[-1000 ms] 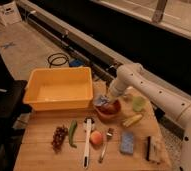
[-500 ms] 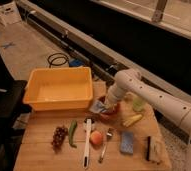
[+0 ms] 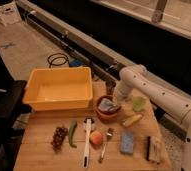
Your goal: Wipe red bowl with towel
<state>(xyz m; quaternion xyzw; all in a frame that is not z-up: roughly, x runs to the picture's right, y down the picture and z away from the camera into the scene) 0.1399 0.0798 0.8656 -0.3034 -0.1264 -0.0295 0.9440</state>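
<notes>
gripper (image 3: 110, 98) closed, at back rim of red bowl (image 3: 108, 114); towel (image 3: 107, 104) just below it, inside bowl; yellow tub (image 3: 59, 88) to its left

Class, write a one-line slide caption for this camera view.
End effector shut above the red bowl, holding the towel inside it.

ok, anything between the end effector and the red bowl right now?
Yes, the towel. The end effector, shut, sits right at the red bowl's back rim, with the towel in its grip, inside the bowl just below it. The yellow tub is off to the side.
</notes>
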